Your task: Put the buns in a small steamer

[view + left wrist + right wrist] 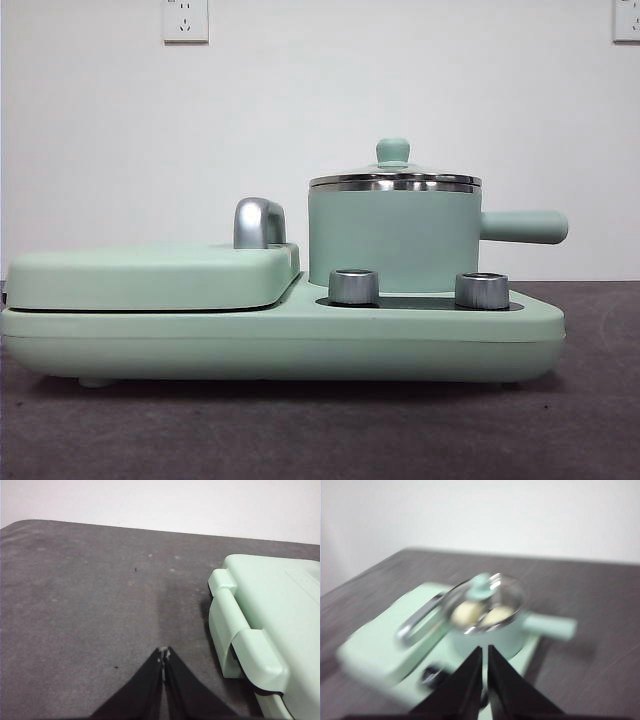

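Note:
The small steamer (pixel 395 235), a mint-green pot with a side handle, stands on the right of the green appliance base (pixel 280 335) with its glass lid (pixel 395 180) on. In the blurred right wrist view the steamer (pixel 490 622) shows two pale buns (pixel 481 614) through the lid. The buns are hidden in the front view. My right gripper (pixel 485 652) is shut and empty, off the steamer on the knob side. My left gripper (pixel 164 655) is shut and empty above bare table, beside the appliance's end (pixel 260 630).
A flat mint-green grill cover (pixel 150 275) with a chrome handle (pixel 258 222) lies on the left of the base. Two steel knobs (pixel 353 286) stand at the base's front. Dark table (pixel 320 430) lies before the appliance. A white wall with sockets (pixel 185 20) is behind.

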Robot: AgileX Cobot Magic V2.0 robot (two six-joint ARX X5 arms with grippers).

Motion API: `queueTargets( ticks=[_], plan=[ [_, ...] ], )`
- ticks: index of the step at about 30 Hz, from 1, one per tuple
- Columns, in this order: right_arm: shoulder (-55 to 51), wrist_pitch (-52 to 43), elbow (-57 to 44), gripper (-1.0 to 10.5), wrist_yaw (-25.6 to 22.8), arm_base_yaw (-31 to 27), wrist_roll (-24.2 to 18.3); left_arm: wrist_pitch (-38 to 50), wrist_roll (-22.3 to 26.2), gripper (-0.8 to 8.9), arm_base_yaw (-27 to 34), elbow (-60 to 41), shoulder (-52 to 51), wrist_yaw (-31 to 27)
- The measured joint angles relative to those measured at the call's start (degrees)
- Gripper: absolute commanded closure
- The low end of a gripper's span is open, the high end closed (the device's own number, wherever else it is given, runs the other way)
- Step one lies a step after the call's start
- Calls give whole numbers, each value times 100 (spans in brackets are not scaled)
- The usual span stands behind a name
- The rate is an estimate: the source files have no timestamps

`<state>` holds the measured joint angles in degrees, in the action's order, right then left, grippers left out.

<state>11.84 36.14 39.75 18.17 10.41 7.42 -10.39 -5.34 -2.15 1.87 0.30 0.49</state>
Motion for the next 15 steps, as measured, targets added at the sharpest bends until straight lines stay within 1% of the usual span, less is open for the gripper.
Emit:
queueTargets(
  ticks=[3, 6, 8, 11, 14, 15],
  plan=[
    [-243, -1281, -955, 930, -151, -520, -116, 0, 0, 806, 0, 0, 2, 0],
    [-501, -2092, -1810, 930, -518, -881, -304, 0, 0, 806, 0, 0, 0, 0],
    [-662, -2291, -2275, 930, -831, -1016, -431, 0, 0, 806, 0, 0, 0, 0],
    [-898, -2306, -2929, 930, -1257, -1043, -570, 0, 0, 806, 0, 0, 2, 0],
    [-1034, -2299, -3357, 931, -1537, -1043, -605, 0, 0, 806, 0, 0, 0, 0],
    [-1062, -2304, -3434, 930, -1547, -1043, -614, 0, 0, 806, 0, 0, 0, 0]
  ],
)
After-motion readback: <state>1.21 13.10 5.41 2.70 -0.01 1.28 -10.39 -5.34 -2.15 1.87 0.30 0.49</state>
